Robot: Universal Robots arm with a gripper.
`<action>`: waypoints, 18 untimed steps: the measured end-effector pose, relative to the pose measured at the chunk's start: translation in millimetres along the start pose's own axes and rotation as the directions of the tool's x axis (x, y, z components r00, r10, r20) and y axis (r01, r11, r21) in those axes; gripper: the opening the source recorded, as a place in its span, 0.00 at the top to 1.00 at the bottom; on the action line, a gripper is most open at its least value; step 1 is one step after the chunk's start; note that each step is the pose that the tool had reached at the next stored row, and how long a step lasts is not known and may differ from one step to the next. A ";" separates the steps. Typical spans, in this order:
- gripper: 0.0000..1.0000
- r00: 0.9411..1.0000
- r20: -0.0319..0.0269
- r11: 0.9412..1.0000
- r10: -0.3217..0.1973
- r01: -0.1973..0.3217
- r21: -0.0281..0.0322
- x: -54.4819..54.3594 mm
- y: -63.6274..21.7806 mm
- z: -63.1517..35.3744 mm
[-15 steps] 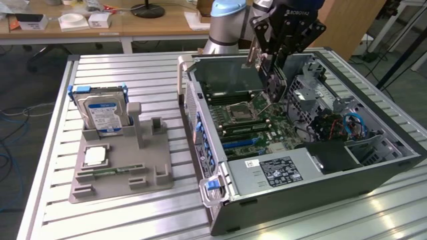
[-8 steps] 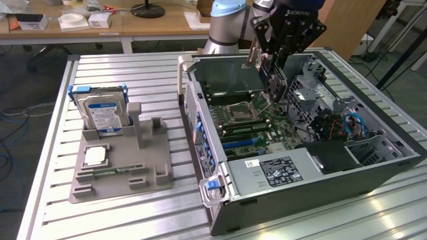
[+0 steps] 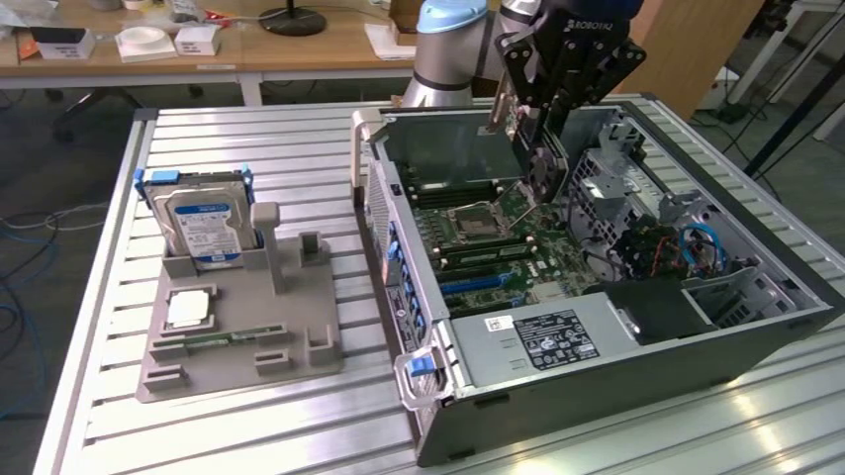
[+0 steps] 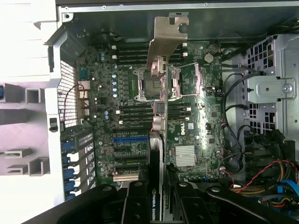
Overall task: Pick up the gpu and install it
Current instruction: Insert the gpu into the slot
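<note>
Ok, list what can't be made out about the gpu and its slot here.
Exterior view: whether the gpu touches the motherboard; its lower edge merges with the dark parts behind it.
Wrist view: the gpu is edge-on, so its faces and the slot under it are hidden by the card itself.
Wrist view: the gripper is cut off by the picture's edge.
Exterior view: the hard drive label print is too small to read.

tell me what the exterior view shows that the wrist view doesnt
Exterior view: the blue-labelled hard drive standing upright beside the case, the labelled power supply, the arm itself. Wrist view: white lettering on the edge of the gpu and the broad face of its silvery bracket. Both: the gripper shut on the gpu over the motherboard in the open case.
</note>
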State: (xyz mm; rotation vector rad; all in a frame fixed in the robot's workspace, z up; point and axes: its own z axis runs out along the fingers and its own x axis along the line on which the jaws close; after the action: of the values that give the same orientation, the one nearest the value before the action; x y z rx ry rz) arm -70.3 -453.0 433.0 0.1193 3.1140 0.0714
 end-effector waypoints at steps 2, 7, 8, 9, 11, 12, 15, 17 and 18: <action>0.74 1.000 0.000 1.000 0.000 0.000 0.000 0.0 0.0 0.0; 0.74 1.000 -0.001 1.000 -0.019 0.019 0.000 0.1 0.1 0.1; 0.74 0.999 -0.001 0.999 -0.032 0.032 -0.001 0.1 0.1 0.1; 0.74 0.999 -0.002 0.999 -0.046 0.046 -0.001 0.1 0.1 0.1; 0.74 0.997 -0.004 0.997 -0.079 0.079 -0.002 0.0 0.1 0.2; 0.74 0.995 -0.004 0.995 -0.097 0.097 -0.002 0.0 0.0 0.3; 0.74 0.988 -0.007 0.988 -0.151 0.151 -0.004 0.0 0.0 0.5; 0.74 0.982 -0.008 0.982 -0.187 0.187 -0.005 0.0 0.0 0.6; 0.74 0.979 -0.009 0.979 -0.205 0.204 -0.006 0.0 0.0 0.7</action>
State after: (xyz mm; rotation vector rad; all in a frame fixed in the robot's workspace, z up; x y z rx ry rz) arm -70.3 -453.0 432.3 -0.2022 3.1145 0.0750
